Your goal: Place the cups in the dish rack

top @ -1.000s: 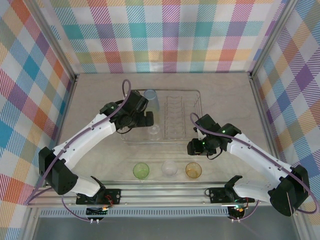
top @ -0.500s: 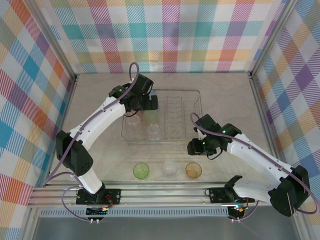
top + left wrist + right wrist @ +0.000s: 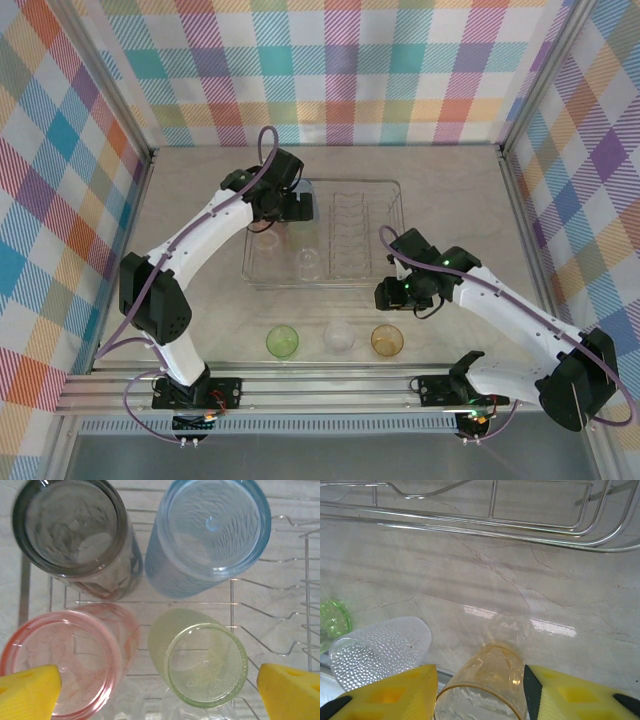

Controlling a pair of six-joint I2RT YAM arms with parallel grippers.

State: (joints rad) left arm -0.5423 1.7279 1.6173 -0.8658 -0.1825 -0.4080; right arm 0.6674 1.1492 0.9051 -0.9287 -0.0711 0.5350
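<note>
three cups (image 3: 339, 336) outside dish rack (image 3: 352, 236)

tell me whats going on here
The left claw hangs open over four translucent plastic tumblers in a silver wire dish rack: smoky grey, light blue, pink and green. The right claw, open, frames an orange tumbler on the table beside a clear one and another green one, all three not yet loaded.

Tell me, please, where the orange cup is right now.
In the top view, the orange cup stands on the table, at the right end of a row of three, beside the clear cup and on the near side of the dish rack.
</note>
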